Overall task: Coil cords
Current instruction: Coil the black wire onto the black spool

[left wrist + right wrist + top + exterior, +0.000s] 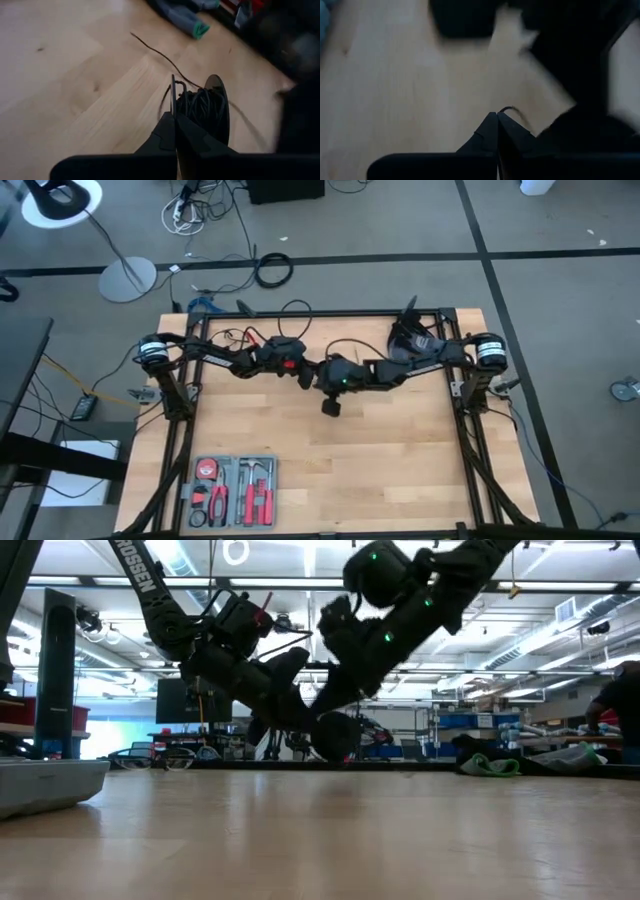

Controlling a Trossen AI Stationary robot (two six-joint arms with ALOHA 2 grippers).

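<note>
Arms: two, meeting above the table's (400, 450) middle.
Left gripper (175, 116): fingers clenched on the cord (200, 102).
Right gripper (497, 116): fingers pressed together; grasp unclear.
Cord: one wound bundle, at the left fingertips, one strand trailing.
Tool tray (235, 492): one, front left.

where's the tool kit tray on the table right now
In the high view the tool kit tray lies at the table's near-left corner, beside the left frame leg, well clear of both arms, which meet mid-table near the far edge.
</note>
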